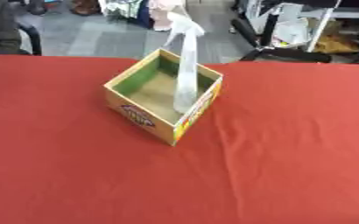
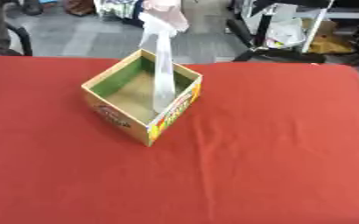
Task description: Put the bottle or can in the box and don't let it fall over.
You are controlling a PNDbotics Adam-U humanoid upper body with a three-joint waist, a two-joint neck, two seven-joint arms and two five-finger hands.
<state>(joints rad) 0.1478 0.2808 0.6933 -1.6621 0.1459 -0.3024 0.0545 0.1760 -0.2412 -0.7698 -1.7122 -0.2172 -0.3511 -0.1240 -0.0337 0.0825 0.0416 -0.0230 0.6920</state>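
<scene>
While the bottle stands in the box, neither hand shows

Since neither of the robot's hands is in either view, I cannot say how their fingers are set, nor place anything against them. The tall, slim, clear plastic bottle [image 1: 185,74] stands about upright inside the open square cardboard box with the green lining [image 1: 136,114], close against one wall, its top well above the rim. I would judge it light, smooth and top-heavy for its narrow base, so it would tip at a nudge; a hold low on the body looks safer than one at the neck. A pale blur sits at its top that I cannot make out. The red cloth [image 1: 290,153] covering the table is slightly creased. Beyond it are grey floor and office clutter
</scene>
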